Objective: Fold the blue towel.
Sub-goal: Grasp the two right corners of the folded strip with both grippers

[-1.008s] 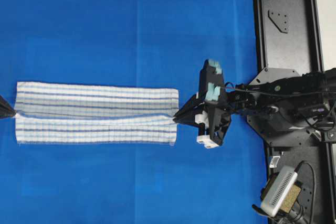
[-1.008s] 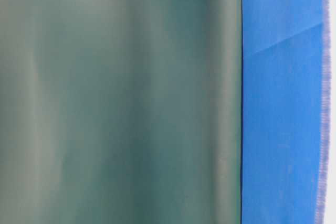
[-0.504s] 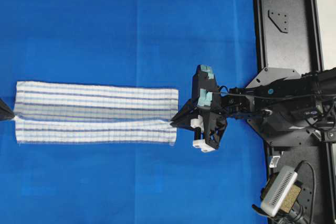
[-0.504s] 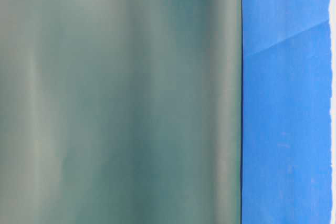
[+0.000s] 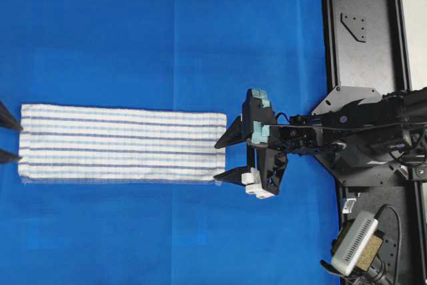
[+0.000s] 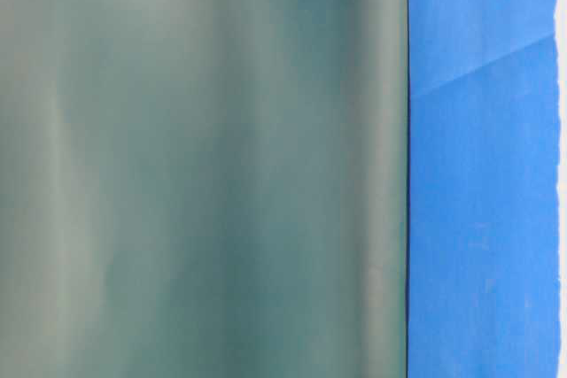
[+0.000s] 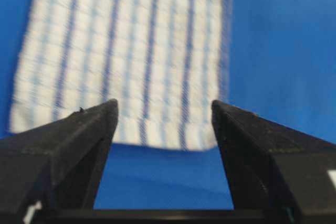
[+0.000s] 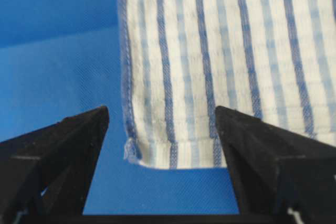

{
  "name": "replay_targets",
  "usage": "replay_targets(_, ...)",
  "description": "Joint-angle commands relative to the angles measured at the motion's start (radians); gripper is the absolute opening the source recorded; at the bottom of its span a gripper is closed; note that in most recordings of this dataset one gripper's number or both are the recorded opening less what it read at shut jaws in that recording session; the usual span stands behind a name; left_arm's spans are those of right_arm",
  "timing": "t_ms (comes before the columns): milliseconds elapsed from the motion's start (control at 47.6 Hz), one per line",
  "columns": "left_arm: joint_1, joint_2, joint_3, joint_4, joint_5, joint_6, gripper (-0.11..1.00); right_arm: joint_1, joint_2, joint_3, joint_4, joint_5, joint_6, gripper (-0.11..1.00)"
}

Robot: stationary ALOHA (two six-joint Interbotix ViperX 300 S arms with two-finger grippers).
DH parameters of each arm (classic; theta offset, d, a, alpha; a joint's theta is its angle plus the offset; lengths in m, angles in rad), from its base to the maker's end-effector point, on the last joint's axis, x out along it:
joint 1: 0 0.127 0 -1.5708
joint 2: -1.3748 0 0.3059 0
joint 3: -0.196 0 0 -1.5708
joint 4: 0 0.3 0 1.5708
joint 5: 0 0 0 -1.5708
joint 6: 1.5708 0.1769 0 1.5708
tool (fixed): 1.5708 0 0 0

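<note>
Both grippers stand with fingers spread apart, holding nothing. Blue-striped white towel point(image 5: 122, 143) lies flat on the blue table covering point(image 5: 167, 31), in the left half of the overhead view, as a long narrow band. Long axis runs left to right in that view; stripes follow the same axis. Short ends face the two grippers, one each.

Right gripper point(image 5: 225, 159) sits just off the towel's right short end, fingertips pointing left toward it, one tip near the upper part of that end and one at its lower corner. In the right wrist view the hemmed end point(image 8: 173, 158) lies between the two black fingers point(image 8: 79, 140), with a strip of bare covering between hem and gripper body; contact with the fingers cannot be told.

Left gripper point(image 5: 8, 139) shows only as two dark tips at the left frame edge, straddling the towel's left short end. In the left wrist view that end point(image 7: 157, 135) lies between the fingers point(image 7: 89, 129), flat, not pinched.

No readable writing or brand marks on the towel or either gripper.

Table-level view: blurred grey-green surface point(image 6: 204, 165) and a strip of blue covering only; towel not visible.
</note>
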Motion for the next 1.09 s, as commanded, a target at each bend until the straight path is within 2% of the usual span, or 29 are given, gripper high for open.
replay_targets(0,0.034,-0.017,-0.02,0.005,0.002,0.005,0.63,-0.04,-0.038,-0.003,-0.012,-0.003,-0.005,0.9)
replay_targets(63,0.071,-0.012,-0.025,0.008,0.005,0.012,0.63,-0.08,-0.048,0.006,-0.023,0.0,-0.011,0.91)
replay_targets(231,0.158,0.018,-0.044,0.008,0.008,0.084,0.62,-0.201,-0.046,0.014,-0.077,0.006,-0.049,0.9)
replay_targets(378,0.202,0.078,-0.063,0.008,0.002,0.138,0.62,-0.287,0.003,0.018,-0.104,0.002,-0.072,0.9)
replay_targets(546,0.238,0.179,-0.08,0.008,-0.029,0.163,0.62,-0.305,0.086,0.02,-0.106,-0.035,-0.075,0.9)
replay_targets(672,0.253,0.255,-0.081,0.006,-0.072,0.166,0.62,-0.305,0.147,0.032,-0.106,-0.109,-0.075,0.9)
replay_targets(798,0.258,0.308,-0.087,0.005,-0.089,0.166,0.61,-0.305,0.189,0.041,-0.106,-0.158,-0.075,0.86)
replay_targets(924,0.259,0.327,-0.092,0.003,-0.084,0.152,0.52,-0.299,0.196,0.038,-0.107,-0.16,-0.08,0.73)
replay_targets(1071,0.25,0.327,-0.094,0.003,-0.066,0.15,0.21,-0.291,0.196,0.041,-0.107,-0.16,-0.089,0.43)
